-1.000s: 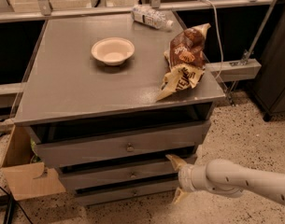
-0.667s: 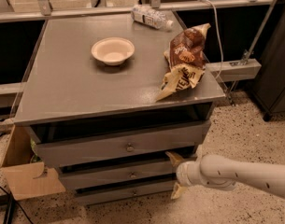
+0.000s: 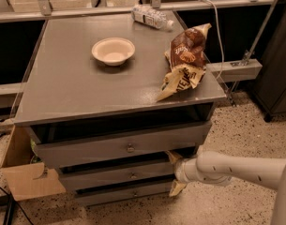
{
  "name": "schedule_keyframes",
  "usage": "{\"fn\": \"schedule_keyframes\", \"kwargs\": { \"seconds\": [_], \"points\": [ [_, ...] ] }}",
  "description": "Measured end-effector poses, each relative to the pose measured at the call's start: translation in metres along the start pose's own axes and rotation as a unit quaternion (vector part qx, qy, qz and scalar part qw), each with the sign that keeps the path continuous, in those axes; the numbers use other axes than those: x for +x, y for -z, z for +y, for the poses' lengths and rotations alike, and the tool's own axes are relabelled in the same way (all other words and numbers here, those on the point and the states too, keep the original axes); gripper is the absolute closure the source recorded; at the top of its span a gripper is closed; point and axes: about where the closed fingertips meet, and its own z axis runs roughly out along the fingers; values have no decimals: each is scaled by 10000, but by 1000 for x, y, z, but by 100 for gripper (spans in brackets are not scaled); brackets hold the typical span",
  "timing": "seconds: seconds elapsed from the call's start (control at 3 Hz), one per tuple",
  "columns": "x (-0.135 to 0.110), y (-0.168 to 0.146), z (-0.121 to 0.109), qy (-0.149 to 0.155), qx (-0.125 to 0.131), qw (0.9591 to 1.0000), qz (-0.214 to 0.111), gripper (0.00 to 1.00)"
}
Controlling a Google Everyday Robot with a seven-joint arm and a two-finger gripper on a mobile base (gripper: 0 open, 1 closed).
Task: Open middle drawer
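The tool (image 3: 173, 173), at the end of a white tubular arm (image 3: 236, 170) that enters from the right edge, sits low at the right front of the grey desk (image 3: 63, 88). We read its two pale yellow fingers (image 3: 173, 157) as spread apart, one above the other, with nothing held between them.

The middle drawer (image 3: 105, 176) is the grey wooden front with a small round metal knob (image 3: 133, 176), located between the taller grey top drawer (image 3: 86, 150) and the slim grey bottom drawer (image 3: 114, 195). The tool is at the right end of this front, well apart from the knob. The upper finger reaches into the dark gap above the front (contact cannot be confirmed).

The desk top carries:
- a shallow cream round bowl (image 3: 113, 50), left of centre;
- a clear plastic bottle (image 3: 152, 17), lying at the rear edge;
- a crumpled brown-and-yellow snack bag (image 3: 184, 60), at the right edge.

A brown cardboard box (image 3: 25, 179) stands on the speckled floor (image 3: 241, 125), beside the desk's left side.
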Motion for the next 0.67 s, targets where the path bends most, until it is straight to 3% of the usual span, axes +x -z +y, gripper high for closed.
{"fn": "schedule_keyframes", "kwargs": {
  "seconds": [0.67],
  "points": [
    [3, -18, -2, -167, -432, 9988, 144, 0]
  ]
}}
